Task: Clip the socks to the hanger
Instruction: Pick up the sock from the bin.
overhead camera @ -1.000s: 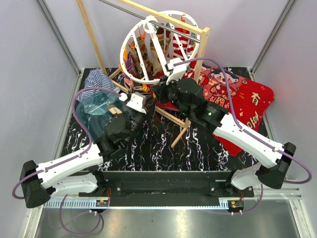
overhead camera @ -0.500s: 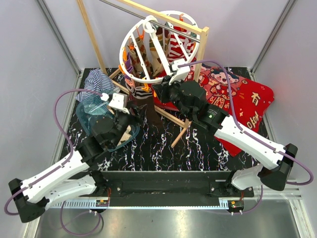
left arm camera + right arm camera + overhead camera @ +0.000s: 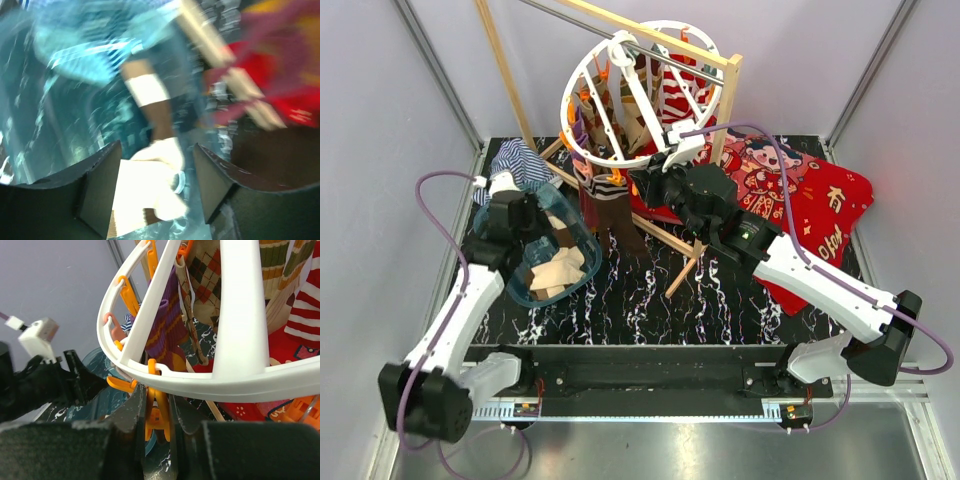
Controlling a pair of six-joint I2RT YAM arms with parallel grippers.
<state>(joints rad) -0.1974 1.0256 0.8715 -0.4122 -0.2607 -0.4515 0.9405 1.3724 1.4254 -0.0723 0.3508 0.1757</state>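
Top external: high, behind the arm bases, tilted down and forward. Wide shot with the whole black marbled worktop in frame and the round white plastic hanger at far centre. Left wrist: looks past the left tool into a clear blue plastic tub, very close, motion-blurred. Right wrist: looks roughly level and forward past the right tool, very near an orange plastic clip and the hanger's rim. Shared: top and left wrist show the tub, top and right wrist show the hanger. Right wrist also catches the tub at lower left.
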